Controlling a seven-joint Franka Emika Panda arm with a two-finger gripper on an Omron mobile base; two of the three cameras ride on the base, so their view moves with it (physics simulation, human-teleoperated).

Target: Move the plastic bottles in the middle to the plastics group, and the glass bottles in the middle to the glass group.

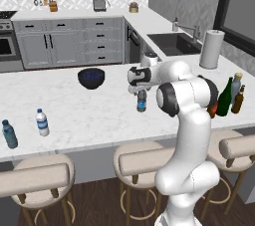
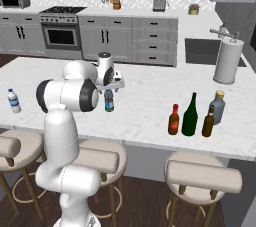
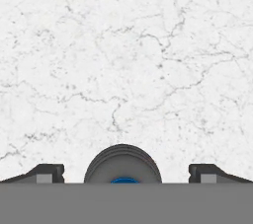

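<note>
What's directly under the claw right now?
The dark-labelled plastic bottle stands upright on the marble counter right below the claw. The hand view shows its blue cap between the open fingers. The bottle covers the counter beneath it.

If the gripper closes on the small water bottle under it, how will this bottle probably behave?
The water bottle stands upright, narrow and tall, so an off-centre touch may tip it. Its round body would probably roll if it falls. The gripper is open on both sides of it; clear plastic probably gives slightly.
</note>
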